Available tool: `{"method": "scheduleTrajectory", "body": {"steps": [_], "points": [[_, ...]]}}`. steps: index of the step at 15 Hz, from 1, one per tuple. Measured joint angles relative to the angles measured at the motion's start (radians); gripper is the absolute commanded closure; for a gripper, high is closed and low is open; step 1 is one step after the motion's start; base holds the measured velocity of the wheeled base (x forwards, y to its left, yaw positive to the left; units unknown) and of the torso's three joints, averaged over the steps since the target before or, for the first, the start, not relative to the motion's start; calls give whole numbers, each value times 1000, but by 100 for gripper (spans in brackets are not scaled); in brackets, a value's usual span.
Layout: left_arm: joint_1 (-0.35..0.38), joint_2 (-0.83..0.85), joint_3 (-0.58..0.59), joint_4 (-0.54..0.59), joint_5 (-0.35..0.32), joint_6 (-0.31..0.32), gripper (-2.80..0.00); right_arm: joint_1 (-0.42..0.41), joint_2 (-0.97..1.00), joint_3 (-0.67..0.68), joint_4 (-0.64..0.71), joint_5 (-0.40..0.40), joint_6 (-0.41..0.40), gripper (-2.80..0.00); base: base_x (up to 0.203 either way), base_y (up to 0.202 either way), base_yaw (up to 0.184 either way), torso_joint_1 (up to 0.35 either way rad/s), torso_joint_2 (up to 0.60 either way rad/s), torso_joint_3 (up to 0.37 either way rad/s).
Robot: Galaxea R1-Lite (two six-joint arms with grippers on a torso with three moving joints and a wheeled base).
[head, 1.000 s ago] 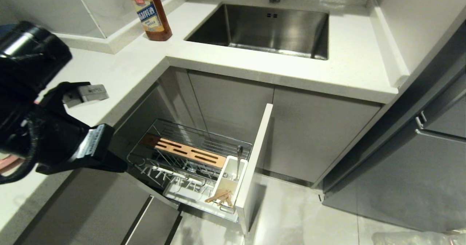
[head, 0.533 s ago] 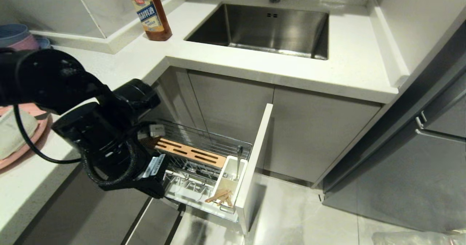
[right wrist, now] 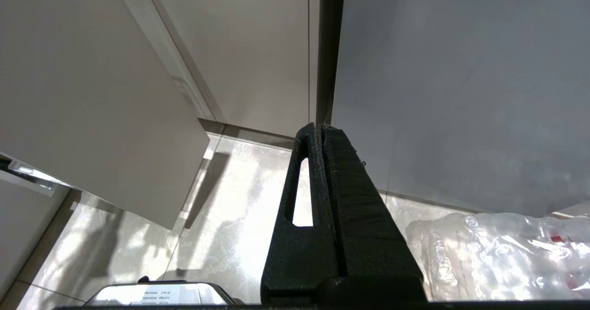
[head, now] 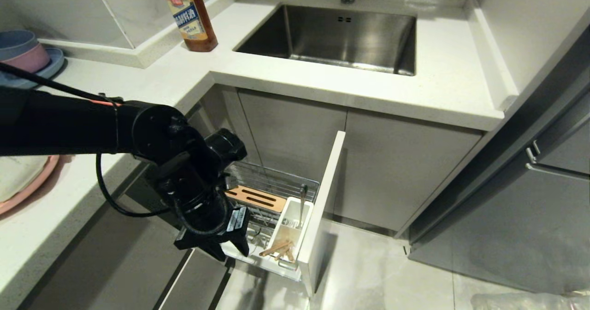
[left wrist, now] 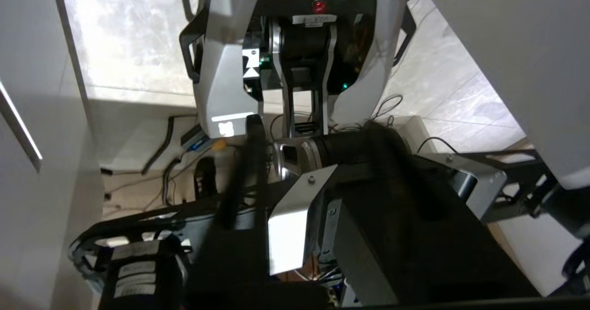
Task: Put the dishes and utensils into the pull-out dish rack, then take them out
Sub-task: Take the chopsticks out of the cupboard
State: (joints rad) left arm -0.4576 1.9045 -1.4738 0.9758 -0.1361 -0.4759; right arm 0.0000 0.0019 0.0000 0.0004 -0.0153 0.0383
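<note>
The pull-out dish rack (head: 281, 181) stands drawn out under the counter, its narrow door front (head: 325, 195) facing right. In its white utensil cup (head: 289, 229) stand the metal spoon (head: 302, 199) and the wooden chopsticks (head: 278, 248). The pink plate (head: 39, 183) lies on the counter at the far left with the cream bowl (head: 14, 176) on it, both partly behind my arm. My left gripper (head: 214, 248) (left wrist: 322, 130) points down over the rack's near left corner, fingers apart, holding nothing. The right gripper (right wrist: 319, 128) hangs shut above the floor.
Blue and pink bowls (head: 20, 54) on a blue plate sit at the counter's back left. A sauce bottle (head: 189, 15) stands beside the steel sink (head: 341, 38). A wooden slotted block (head: 253, 198) lies in the rack. Grey cabinets (head: 530, 199) close off the right.
My left arm has swung from above the counter at the left down and to the right, to the rack's front corner. Its fingers have parted. The right arm has not moved.
</note>
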Motion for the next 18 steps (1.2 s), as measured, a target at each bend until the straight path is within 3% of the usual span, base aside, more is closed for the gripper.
{"method": "scheduleTrajectory", "body": {"steps": [18], "points": [[31,331,-50,-66,-9,-34,-280,0,0,0,0,0,0,0,0,0,0,0,0,0]]}}
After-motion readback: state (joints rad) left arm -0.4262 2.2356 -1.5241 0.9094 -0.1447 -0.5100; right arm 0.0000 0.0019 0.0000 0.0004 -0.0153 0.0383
